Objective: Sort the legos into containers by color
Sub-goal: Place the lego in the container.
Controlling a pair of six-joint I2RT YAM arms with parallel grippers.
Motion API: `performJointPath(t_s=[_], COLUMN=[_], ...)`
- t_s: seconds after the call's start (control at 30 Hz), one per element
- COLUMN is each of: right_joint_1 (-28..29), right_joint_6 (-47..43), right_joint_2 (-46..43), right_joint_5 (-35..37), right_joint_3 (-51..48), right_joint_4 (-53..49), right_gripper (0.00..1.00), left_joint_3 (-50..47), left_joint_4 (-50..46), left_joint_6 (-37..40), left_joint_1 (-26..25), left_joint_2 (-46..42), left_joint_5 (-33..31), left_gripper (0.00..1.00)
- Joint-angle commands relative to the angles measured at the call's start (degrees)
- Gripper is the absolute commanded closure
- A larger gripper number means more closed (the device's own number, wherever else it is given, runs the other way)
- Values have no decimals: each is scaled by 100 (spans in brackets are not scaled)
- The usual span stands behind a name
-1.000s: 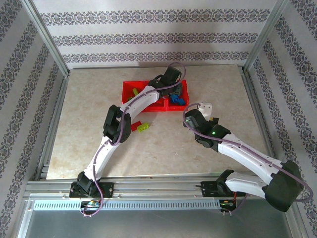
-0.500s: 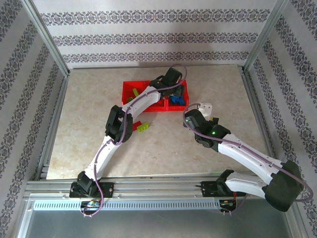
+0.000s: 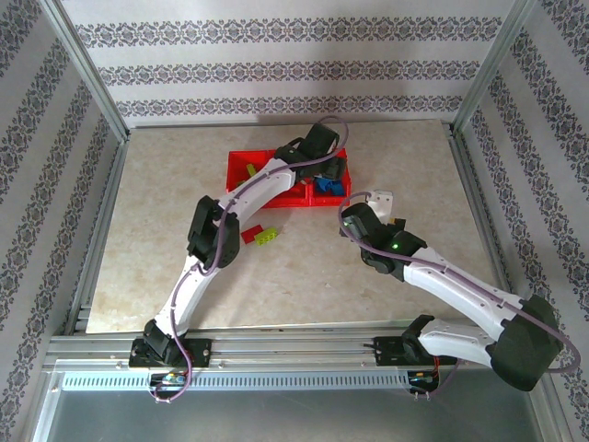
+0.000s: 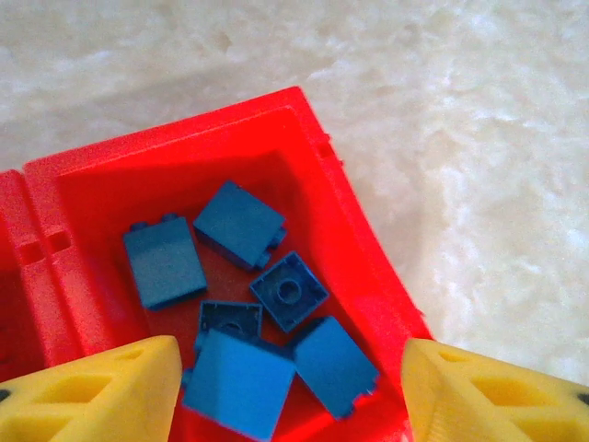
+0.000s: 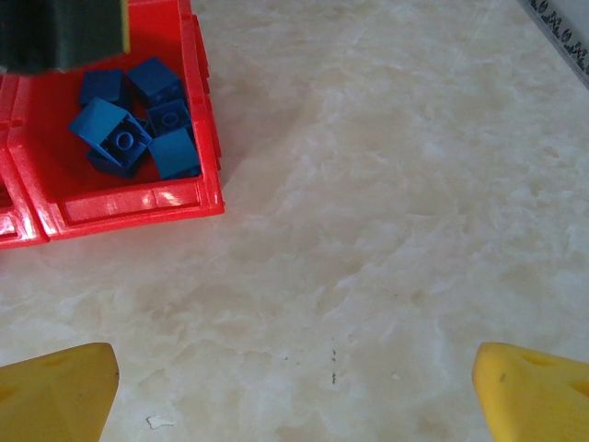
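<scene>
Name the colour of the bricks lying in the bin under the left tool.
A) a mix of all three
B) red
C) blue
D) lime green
C: the left wrist view looks between the fingers of the left tool into the end bin, and every one of the bricks in it is blue.

I've got my pincer (image 5: 294,396) hanging over the marble table (image 5: 396,184), yellow fingertips (image 5: 57,391) spread wide into the two lower corners, bare stone between them. Up at the left sits the red container (image 5: 138,207), blue legos (image 5: 129,120) heaped together inside. A dark block (image 5: 60,32) overhangs its far corner.
</scene>
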Motion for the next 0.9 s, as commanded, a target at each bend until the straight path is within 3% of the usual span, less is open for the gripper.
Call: performJointPath(t_s=[0.0, 0.3, 0.53, 0.87], right_joint_1=[-57, -67, -72, -72], right_joint_6=[-39, -65, -67, -8], right_joint_2=[35, 110, 285, 715], right_joint_5=[-5, -83, -200, -380], right_joint_3=[69, 104, 209, 385], right_joint_4=[-81, -47, -20, 25], right_gripper=[2, 2, 2, 2], left_joint_3=[-562, -3010, -4632, -6179], left_joint_4=[402, 1507, 1812, 1525], left_joint_6=[54, -196, -243, -560], left_joint_1=[-71, -71, -65, -71], left_joint_2=[-768, -2504, -3579, -4375], left_joint_5=[-185, -739, -1076, -1143], left_gripper=[33, 14, 1, 0])
